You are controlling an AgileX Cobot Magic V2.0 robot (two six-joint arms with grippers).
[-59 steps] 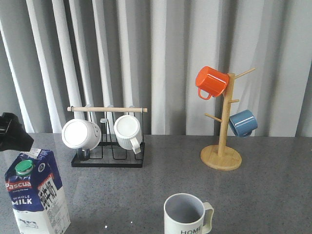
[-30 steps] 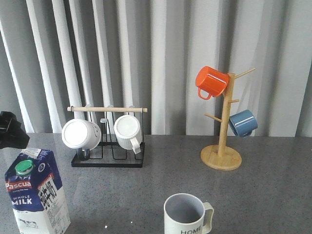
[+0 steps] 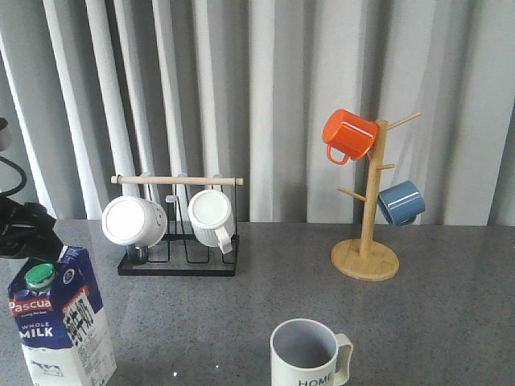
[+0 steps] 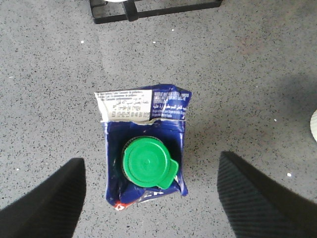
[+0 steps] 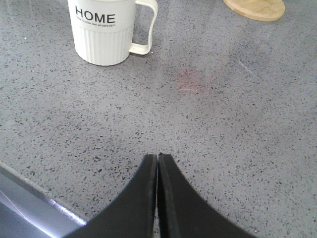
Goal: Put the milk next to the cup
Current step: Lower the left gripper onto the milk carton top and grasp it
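Below the left gripper, the milk is dark blue and white with a green cap; the cup is white with black lettering.

The front view looks level across the table. The left wrist camera looks straight down, close over the milk, shared with front. The right wrist camera looks low toward the cup, also shared.

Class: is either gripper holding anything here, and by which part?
Nothing is held. The open left gripper straddles the blue-and-white milk carton without touching; the right gripper is shut, empty.
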